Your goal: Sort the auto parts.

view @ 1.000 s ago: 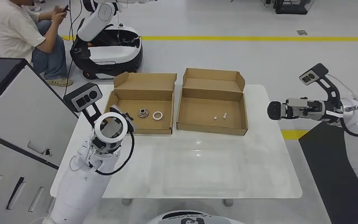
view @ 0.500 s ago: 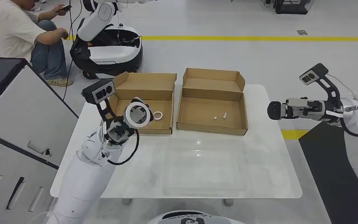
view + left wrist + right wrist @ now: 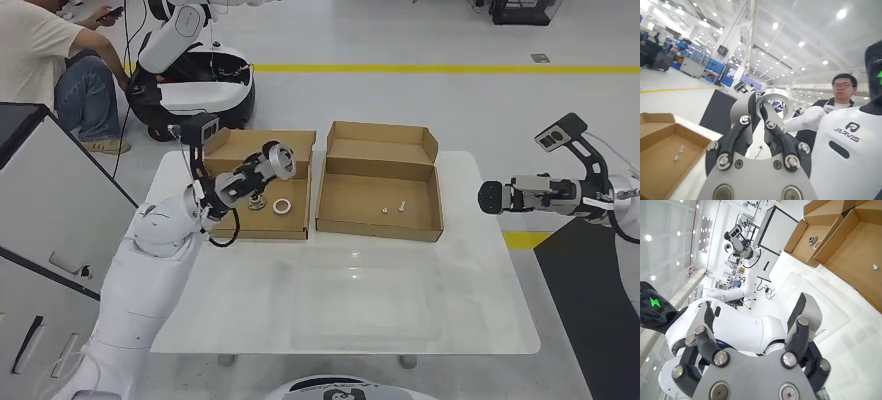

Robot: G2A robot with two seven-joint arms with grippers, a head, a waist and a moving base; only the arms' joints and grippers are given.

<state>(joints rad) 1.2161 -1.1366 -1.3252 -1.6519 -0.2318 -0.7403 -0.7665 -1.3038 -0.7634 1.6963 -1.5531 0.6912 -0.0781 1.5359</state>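
I can read no text, number or label on the counter (image 3: 420, 300) or on the two cardboard boxes (image 3: 360, 200); the print I can make out is "JARVIS" on my white body.

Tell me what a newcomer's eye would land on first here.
The left gripper clamps a big metal ring above the left box, which holds a flanged part and a small ring. The right box beside it holds two small bolts. The right gripper hangs open past the table edge.
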